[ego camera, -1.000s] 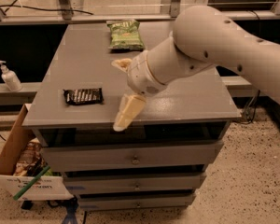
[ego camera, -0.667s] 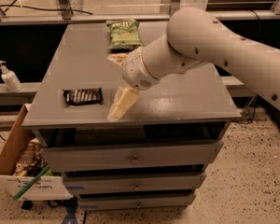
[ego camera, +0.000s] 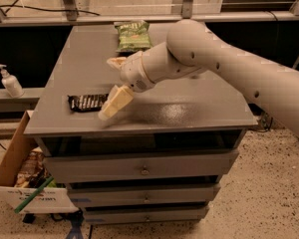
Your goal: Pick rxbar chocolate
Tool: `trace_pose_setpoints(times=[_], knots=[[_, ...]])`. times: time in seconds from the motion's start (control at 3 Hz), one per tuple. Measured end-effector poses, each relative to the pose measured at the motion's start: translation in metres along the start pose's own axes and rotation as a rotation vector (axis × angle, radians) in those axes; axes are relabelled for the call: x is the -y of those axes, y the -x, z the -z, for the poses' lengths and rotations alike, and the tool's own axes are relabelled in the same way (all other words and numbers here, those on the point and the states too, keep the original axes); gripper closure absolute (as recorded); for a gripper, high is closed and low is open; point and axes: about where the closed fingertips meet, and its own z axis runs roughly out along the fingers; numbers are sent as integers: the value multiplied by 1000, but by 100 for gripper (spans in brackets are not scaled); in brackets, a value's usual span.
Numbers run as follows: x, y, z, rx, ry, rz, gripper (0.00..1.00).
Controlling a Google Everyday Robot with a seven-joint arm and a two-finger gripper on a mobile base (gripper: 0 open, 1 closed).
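Observation:
The rxbar chocolate, a small flat dark bar with white lettering, lies on the grey cabinet top near its front left corner. My gripper hovers just right of the bar, its fingers spread wide. The lower cream finger points down-left and overlaps the bar's right end. The upper finger sits farther back. The gripper holds nothing.
A green snack bag lies at the back of the cabinet top. A white pump bottle stands on a ledge to the left. A cardboard box with clutter sits on the floor at lower left. Drawers are below.
The gripper has moved left across the cabinet top and now reaches the bar's right end. The bar and the green bag have not moved.

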Motion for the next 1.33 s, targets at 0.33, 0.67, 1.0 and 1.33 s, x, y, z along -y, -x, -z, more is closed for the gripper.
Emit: trace_pose_setpoints(times=[0.33, 0.67, 1.0, 1.33], knots=[[-4, -1, -19, 31, 14, -57, 0], [-10, -7, -29, 38, 20, -101, 18], [-14, -10, -34, 41, 22, -121, 41], [-17, -13, -35, 41, 17, -140, 65]])
